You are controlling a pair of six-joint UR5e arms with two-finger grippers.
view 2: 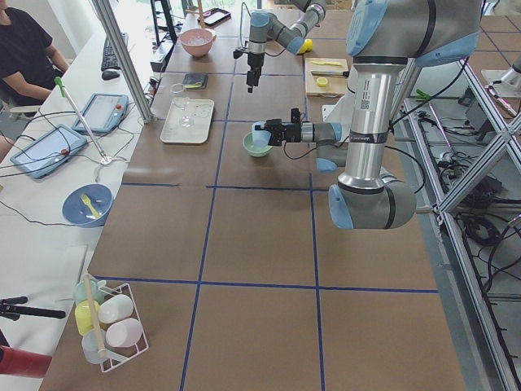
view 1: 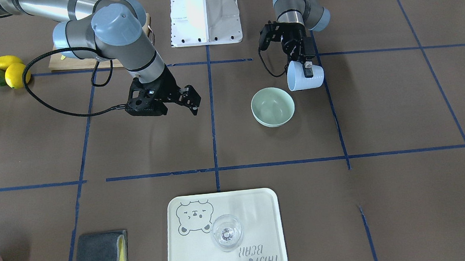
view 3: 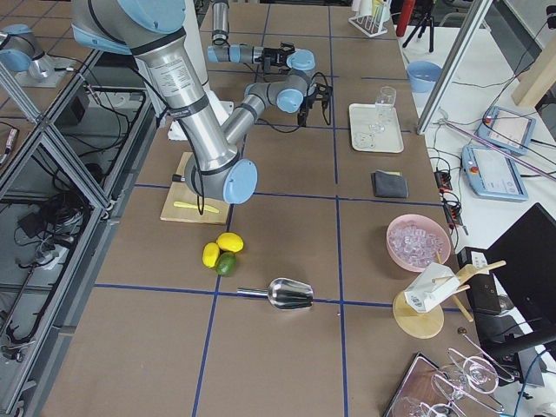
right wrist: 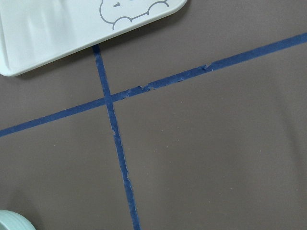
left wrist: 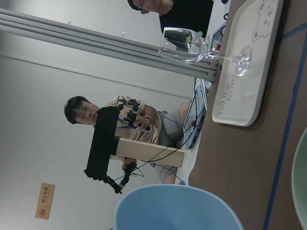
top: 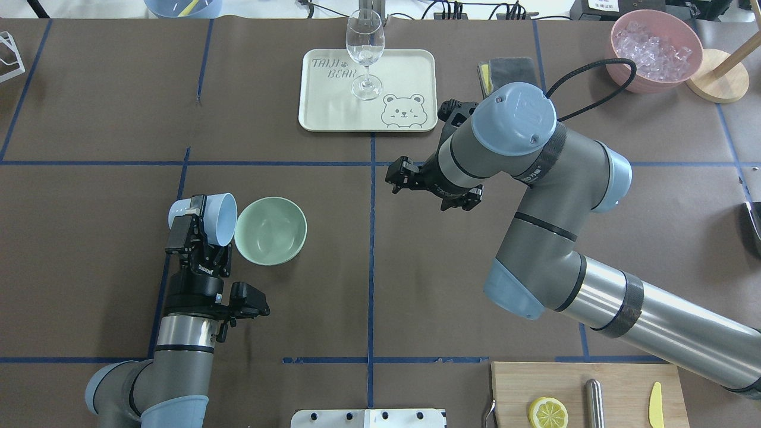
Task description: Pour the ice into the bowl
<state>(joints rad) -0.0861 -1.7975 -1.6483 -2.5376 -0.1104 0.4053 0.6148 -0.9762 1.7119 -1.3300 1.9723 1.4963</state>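
Observation:
My left gripper [top: 199, 217] is shut on a light blue cup [top: 209, 219] and holds it tipped on its side just left of the bowl, mouth toward it. The pale mint-green bowl [top: 270, 230] stands on the table; in the front view the bowl [view 1: 272, 106] looks empty beside the cup [view 1: 304, 79]. The cup's rim [left wrist: 177, 208] fills the bottom of the left wrist view. The only ice I see lies in a pink container [top: 654, 41] at the far right. My right gripper [view 1: 182, 99] is open and empty above the table's middle.
A cream tray [top: 333, 113] with a wine glass [top: 364, 56] stands at the far middle, a grey cloth [top: 514, 65] beside it. A cutting board [top: 582, 386] with half a lemon is near my right base. Lemons [view 1: 15, 73] and a metal scoop [view 3: 287, 294] lie farther right.

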